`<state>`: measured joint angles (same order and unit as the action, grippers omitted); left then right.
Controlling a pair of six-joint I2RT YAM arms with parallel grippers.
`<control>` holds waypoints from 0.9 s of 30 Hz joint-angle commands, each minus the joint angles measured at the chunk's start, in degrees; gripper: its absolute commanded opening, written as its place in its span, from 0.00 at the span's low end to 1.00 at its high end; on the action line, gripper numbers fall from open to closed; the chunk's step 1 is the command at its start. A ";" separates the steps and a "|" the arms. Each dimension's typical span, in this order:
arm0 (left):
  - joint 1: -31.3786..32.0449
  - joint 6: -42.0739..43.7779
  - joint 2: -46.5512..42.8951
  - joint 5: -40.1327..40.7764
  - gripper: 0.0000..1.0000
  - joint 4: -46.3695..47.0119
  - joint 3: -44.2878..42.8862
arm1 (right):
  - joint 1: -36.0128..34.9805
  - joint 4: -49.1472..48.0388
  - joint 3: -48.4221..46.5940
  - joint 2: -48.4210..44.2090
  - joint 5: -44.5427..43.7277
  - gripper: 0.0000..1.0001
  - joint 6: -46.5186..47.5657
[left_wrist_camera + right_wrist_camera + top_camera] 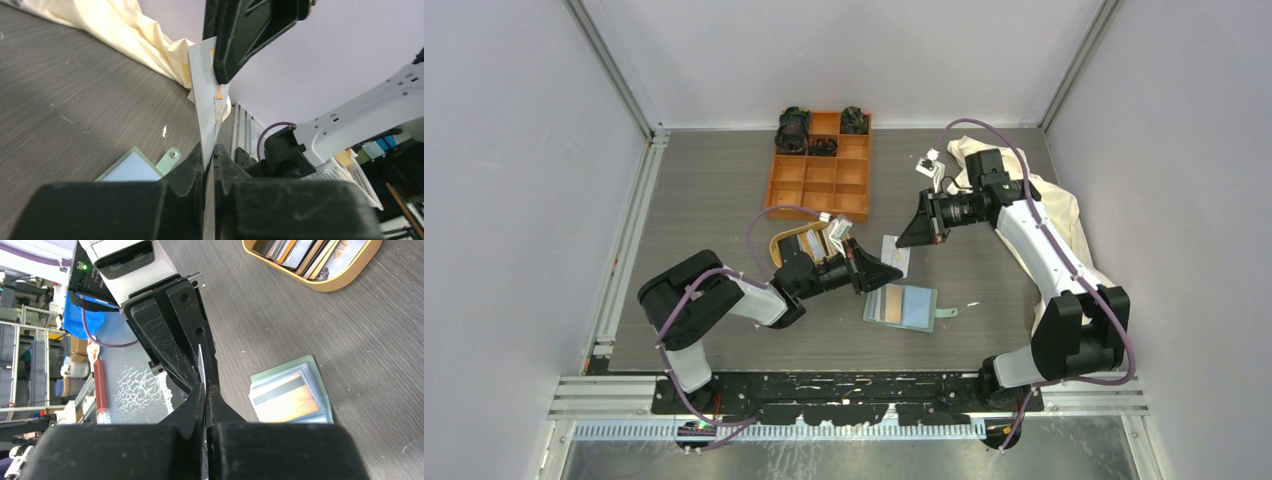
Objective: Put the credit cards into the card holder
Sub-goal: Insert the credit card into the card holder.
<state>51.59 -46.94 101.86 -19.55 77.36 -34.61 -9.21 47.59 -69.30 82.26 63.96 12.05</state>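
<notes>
- Left tool [210, 154] pinches a white card [205, 100] by one edge.
- Right tool [206, 390] clamps the same card's opposite edge, above the tabletop [714, 200].
- Holder [904, 308] lies open on the tabletop beneath.
- More cards [295, 252] fill the tray [325, 287] nearby.

The counter [714, 210] is matt grey wood grain, the cloth [1065, 206] soft and creased, the white card [207, 105] smooth and slightly glossy.
</notes>
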 commanded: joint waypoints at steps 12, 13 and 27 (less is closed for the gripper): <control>-2.97 -0.26 -2.37 -7.87 0.00 2.34 0.78 | -0.34 2.27 -3.05 -4.71 -5.94 0.53 9.35; -3.05 0.21 -2.61 -8.54 0.00 1.30 0.80 | -0.30 3.16 -4.17 -4.21 -6.72 0.61 10.55; -5.59 9.07 -9.88 -17.09 0.00 -32.80 -3.49 | 6.11 10.07 -15.49 -1.10 -2.46 0.98 17.67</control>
<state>46.41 -43.55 95.74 -31.70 59.18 -33.17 -4.27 52.73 -82.74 81.84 51.88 24.12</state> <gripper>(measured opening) 0.009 0.994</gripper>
